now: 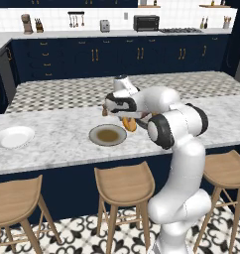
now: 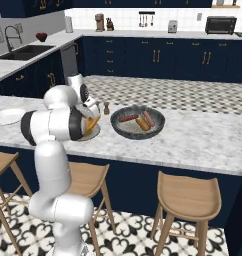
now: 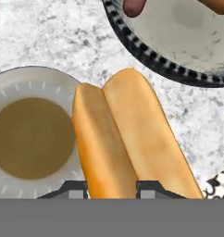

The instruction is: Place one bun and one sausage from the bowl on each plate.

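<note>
My gripper (image 3: pixel 110 187) is shut on a long split golden bun (image 3: pixel 127 139), which hangs between the beige plate with a brown centre (image 3: pixel 33 139) and the dark-grey bowl (image 3: pixel 188 41). One end of the bun overlaps the plate's rim. In the left base view the bun (image 1: pixel 129 123) hangs under the hand just right of the beige plate (image 1: pixel 107 135). The bowl (image 2: pixel 138 122) holds two reddish sausages (image 2: pixel 128 118) and another bun (image 2: pixel 142 123). The white plate (image 1: pixel 13 137) lies far left on the counter.
A small brown shaker (image 2: pixel 106 107) stands on the marble counter behind the beige plate. Wooden stools (image 1: pixel 123 183) line the counter's near side. Dark cabinets with a toaster oven (image 1: pixel 146 22) run along the back wall.
</note>
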